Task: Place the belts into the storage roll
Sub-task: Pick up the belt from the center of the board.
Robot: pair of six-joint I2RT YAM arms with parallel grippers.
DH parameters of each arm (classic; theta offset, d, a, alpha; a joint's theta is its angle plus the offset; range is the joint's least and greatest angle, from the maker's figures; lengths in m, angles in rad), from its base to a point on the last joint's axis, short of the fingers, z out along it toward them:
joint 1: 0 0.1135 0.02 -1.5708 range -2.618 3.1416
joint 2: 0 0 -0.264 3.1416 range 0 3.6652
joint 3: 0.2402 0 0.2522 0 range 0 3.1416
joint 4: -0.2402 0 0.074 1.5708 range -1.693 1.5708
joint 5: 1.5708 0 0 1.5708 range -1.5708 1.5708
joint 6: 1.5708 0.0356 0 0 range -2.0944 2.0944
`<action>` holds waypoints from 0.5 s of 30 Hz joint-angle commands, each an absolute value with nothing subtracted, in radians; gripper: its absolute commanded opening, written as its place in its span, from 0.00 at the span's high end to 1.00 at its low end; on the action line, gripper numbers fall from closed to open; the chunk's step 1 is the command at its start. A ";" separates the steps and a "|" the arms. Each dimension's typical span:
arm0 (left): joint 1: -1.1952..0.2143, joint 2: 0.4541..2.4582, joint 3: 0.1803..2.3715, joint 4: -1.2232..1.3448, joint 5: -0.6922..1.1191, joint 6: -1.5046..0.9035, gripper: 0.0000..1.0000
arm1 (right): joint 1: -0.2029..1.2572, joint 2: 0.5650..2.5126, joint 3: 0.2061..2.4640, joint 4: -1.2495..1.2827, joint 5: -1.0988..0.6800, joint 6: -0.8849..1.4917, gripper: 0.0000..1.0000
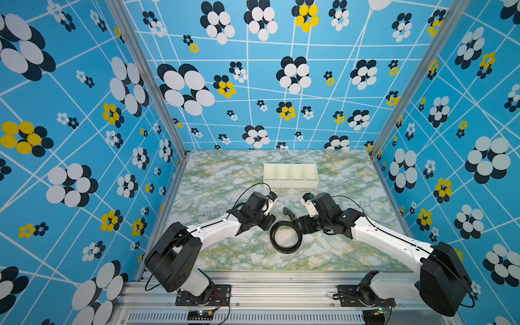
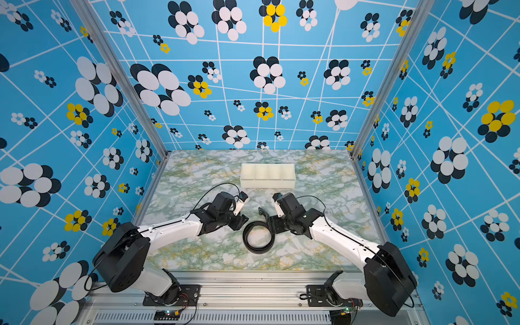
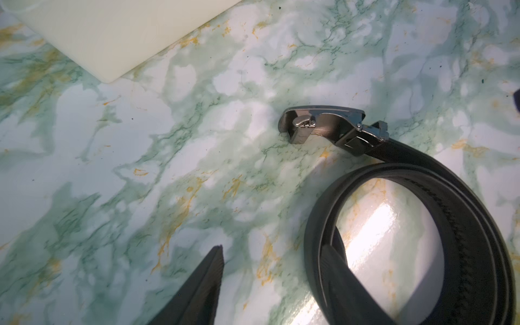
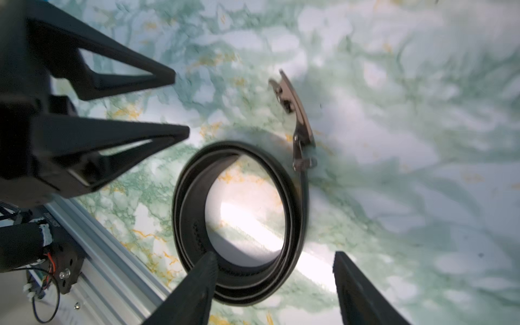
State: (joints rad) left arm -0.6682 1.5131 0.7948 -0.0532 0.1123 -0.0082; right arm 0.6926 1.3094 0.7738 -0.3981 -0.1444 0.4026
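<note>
The left gripper [image 1: 268,224] sits low over the marble-patterned table [image 1: 225,183], just left of the coiled belt [image 1: 285,251]. The right wrist view catches it side-on [image 4: 181,104]: its two black fingers [image 4: 157,73] stand clearly apart with only bare tabletop between them. The lower fingertip comes close to the outer edge of the coil, but whether it touches cannot be told. It holds nothing.

The black belt [image 2: 259,251] lies on the table between the two grippers, wound into a loose round coil of a few turns standing on edge. Its dark metal buckle [image 1: 288,212] trails off the far side of the coil and rests on the table, as the left wrist view [image 3: 323,123] shows sharply.

The right gripper [image 2: 271,225] is just right of the coil, also low. In its own wrist view the jaws are spread wide [image 4: 273,257]. One finger [image 4: 197,287] overlaps the coil's band and the other [image 4: 357,289] stands outside the coil over bare table. A stretch of the band [image 4: 281,270] lies between them, unpinched. The grip is not closed on anything.

The white four-compartment storage tray [image 1: 291,183] sits farther back on the table, well apart from the belt and both grippers. One of its corners shows in the left wrist view [image 3: 112,33].
</note>
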 commanded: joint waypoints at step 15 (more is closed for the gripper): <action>-0.695 1.546 0.827 -0.104 0.072 -0.067 0.42 | 0.801 1.478 0.831 -0.494 0.000 0.593 0.53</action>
